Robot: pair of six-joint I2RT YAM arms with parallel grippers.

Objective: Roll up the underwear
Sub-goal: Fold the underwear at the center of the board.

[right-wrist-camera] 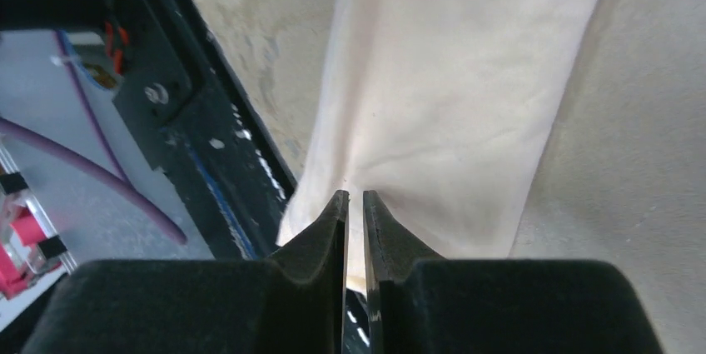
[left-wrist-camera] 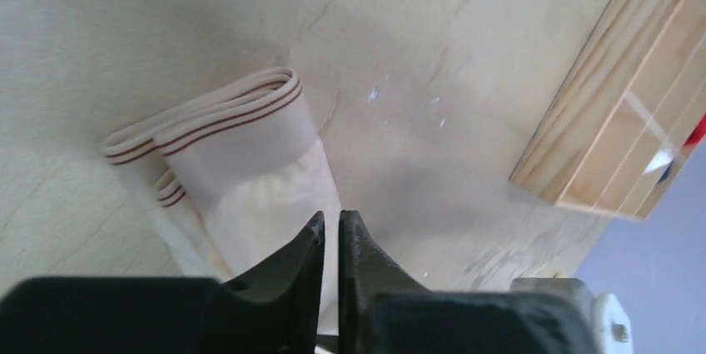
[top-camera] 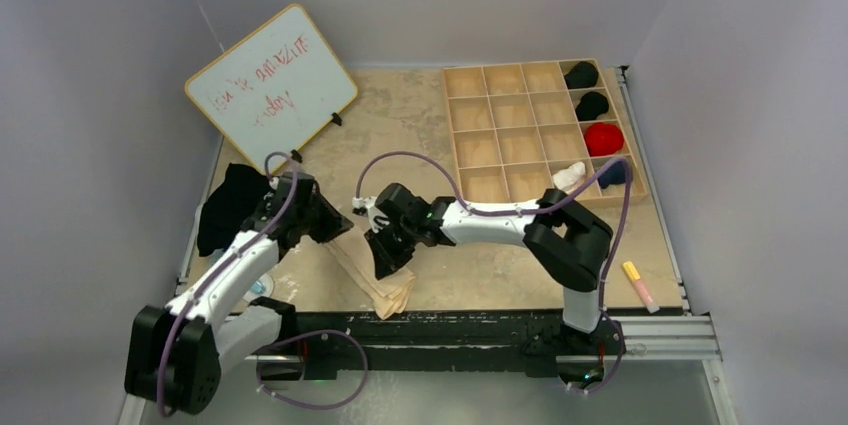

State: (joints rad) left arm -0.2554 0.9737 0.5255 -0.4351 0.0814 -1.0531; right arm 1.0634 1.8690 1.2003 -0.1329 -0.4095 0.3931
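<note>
The underwear [top-camera: 372,280] is pale beige and folded into a long narrow strip that runs diagonally toward the table's near edge. Its waistband with thin brown stripes shows in the left wrist view, where the underwear [left-wrist-camera: 250,154] lies flat. My left gripper [top-camera: 335,228] sits at the strip's far end. Its jaws [left-wrist-camera: 330,219] stand almost together at the cloth's right edge, above it. My right gripper [top-camera: 385,260] is over the strip's near half. There the underwear [right-wrist-camera: 449,79] puckers at the gripper's [right-wrist-camera: 354,196] tips, which are shut above the fabric.
A wooden divided crate [top-camera: 447,125] stands at the back right with rolled black [top-camera: 580,75] and red [top-camera: 603,138] items inside. A whiteboard [top-camera: 270,90] leans at the back left. A dark cloth pile [top-camera: 228,207] lies left. A marker [top-camera: 638,285] lies right. The black table rail [right-wrist-camera: 208,162] is close.
</note>
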